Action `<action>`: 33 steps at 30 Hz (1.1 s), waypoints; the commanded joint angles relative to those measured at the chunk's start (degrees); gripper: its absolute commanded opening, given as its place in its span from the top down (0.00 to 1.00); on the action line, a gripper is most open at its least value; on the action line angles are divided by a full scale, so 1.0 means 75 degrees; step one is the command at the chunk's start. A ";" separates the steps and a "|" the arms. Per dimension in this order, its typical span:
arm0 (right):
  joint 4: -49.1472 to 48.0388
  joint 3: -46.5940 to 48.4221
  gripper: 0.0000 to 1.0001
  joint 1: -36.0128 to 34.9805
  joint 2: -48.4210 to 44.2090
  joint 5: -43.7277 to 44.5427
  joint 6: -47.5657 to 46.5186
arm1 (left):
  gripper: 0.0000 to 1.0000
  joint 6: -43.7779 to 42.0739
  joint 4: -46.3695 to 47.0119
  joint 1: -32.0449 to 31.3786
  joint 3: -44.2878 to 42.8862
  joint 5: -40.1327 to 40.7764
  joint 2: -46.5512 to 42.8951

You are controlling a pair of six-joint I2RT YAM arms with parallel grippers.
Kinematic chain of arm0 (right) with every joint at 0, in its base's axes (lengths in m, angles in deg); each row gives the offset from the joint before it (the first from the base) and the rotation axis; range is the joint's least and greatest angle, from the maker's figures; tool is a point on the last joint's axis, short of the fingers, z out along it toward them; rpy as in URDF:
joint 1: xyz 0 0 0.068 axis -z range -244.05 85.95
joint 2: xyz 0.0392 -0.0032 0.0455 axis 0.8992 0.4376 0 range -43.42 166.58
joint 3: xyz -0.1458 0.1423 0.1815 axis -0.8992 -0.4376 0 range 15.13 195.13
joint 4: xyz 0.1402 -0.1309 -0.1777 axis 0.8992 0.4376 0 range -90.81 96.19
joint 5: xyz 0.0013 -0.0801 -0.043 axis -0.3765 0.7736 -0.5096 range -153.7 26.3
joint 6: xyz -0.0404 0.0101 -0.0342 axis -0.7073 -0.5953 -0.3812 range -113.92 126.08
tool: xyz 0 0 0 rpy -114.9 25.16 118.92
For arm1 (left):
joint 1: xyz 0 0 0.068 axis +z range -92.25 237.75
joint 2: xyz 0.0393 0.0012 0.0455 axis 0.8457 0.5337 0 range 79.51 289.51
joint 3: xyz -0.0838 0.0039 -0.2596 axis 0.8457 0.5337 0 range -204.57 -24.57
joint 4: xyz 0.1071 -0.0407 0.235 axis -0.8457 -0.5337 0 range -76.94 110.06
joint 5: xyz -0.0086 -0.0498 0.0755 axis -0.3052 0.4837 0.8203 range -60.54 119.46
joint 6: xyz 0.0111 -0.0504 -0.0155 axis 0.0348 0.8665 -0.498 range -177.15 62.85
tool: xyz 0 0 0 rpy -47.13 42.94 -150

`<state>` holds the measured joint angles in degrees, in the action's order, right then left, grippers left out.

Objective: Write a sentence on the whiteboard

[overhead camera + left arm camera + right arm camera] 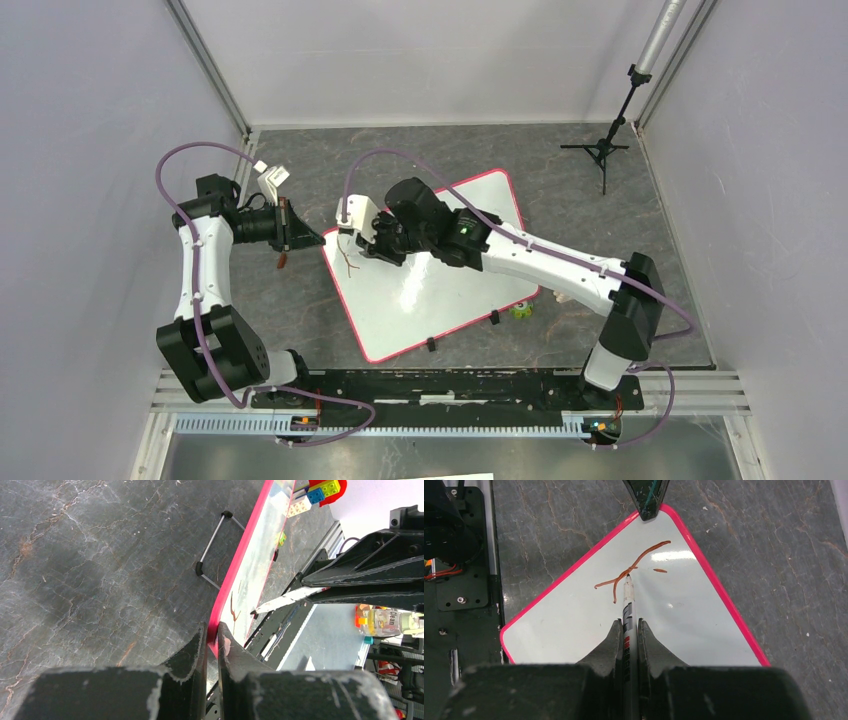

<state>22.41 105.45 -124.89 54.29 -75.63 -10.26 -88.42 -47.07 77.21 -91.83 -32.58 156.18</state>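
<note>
Top external view: whiteboard (440, 290) propped at a tilt and skewed at middle of grey table (300, 320), clipped long edge facing near edge. Left gripper (312, 238) at board's left corner, fingers almost together, pinching pink rim. Right gripper (629, 630) clamped tight on marker (628, 605), tip touching board near same corner. Sentence (644, 556) barely begun: few crossing reddish-brown strokes, short dash beside.
</note>
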 commanded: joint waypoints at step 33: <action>0.0152 -0.0336 1.00 0.0343 -0.0176 0.0409 -0.0189 | 0.86 -0.0186 -0.0055 -0.0134 -0.0195 -0.0037 -0.0117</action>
<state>22.92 103.27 -123.01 53.88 -72.72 -11.33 -88.46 -46.86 76.90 -92.03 -31.92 156.18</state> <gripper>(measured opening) 0.124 0.152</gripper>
